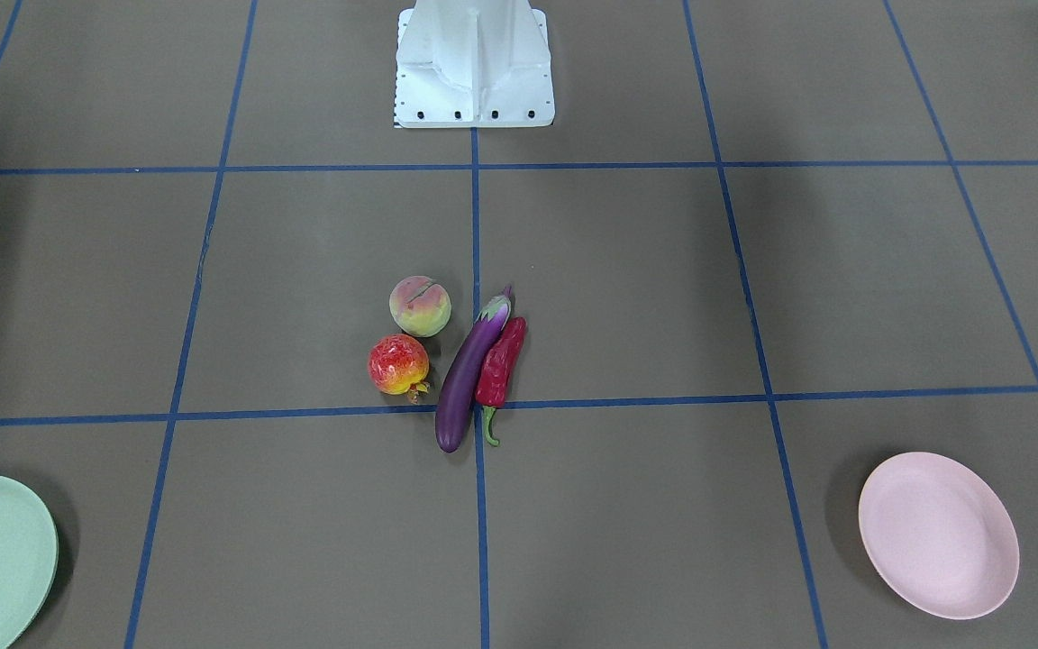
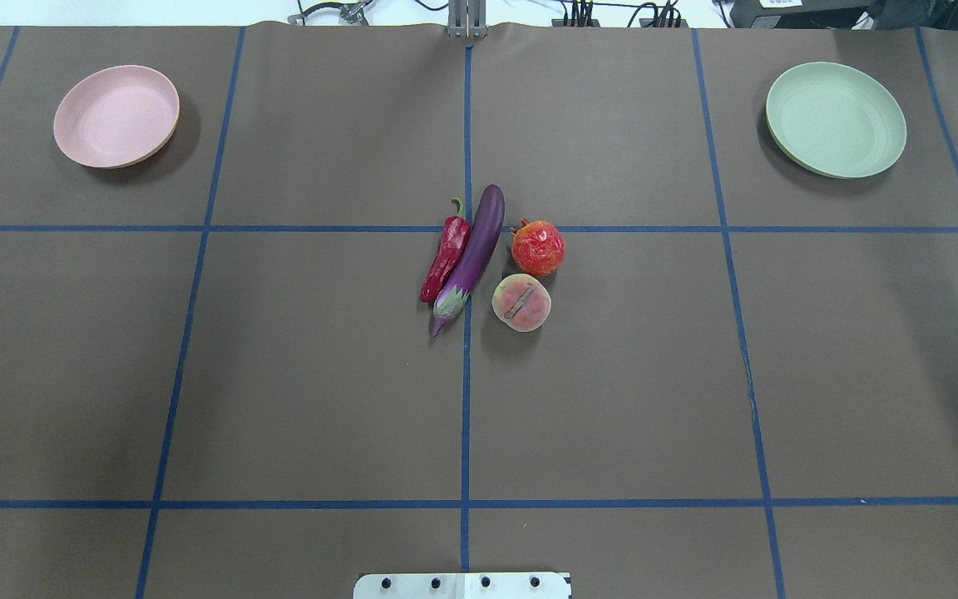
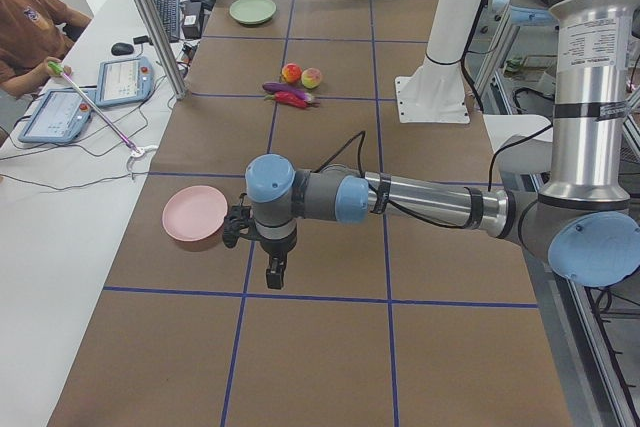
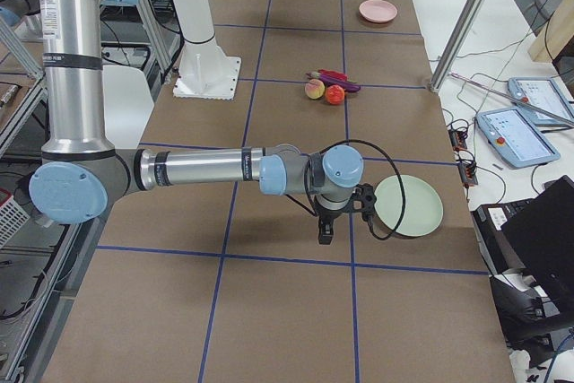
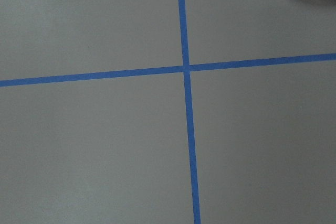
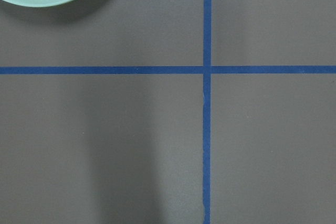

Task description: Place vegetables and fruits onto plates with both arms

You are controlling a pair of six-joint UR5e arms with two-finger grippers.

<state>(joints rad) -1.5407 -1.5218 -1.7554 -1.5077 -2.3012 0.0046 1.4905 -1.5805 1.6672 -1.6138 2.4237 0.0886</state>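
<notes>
Nothing plated yet: eggplant (image 2: 479,237), chili (image 2: 446,256), peach (image 2: 520,302), pomegranate (image 2: 538,248) huddled mid-desk. Left arm (image 3: 420,199) and right arm (image 4: 206,169) hung well away, jaws' state untellable; next, probably reach inward.

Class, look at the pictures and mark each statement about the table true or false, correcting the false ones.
1. The pink plate and the green plate are both empty. True.
2. The eggplant, chili pepper, peach and pomegranate lie clustered on the table. True.
3. The chili pepper lies well apart from the eggplant. False: it lies right alongside it.
4. The peach rests on the green plate. False: it sits on the table beside the pomegranate.
5. The left gripper holds the eggplant. False: the eggplant lies on the table, while that gripper hangs near the pink plate.
</notes>
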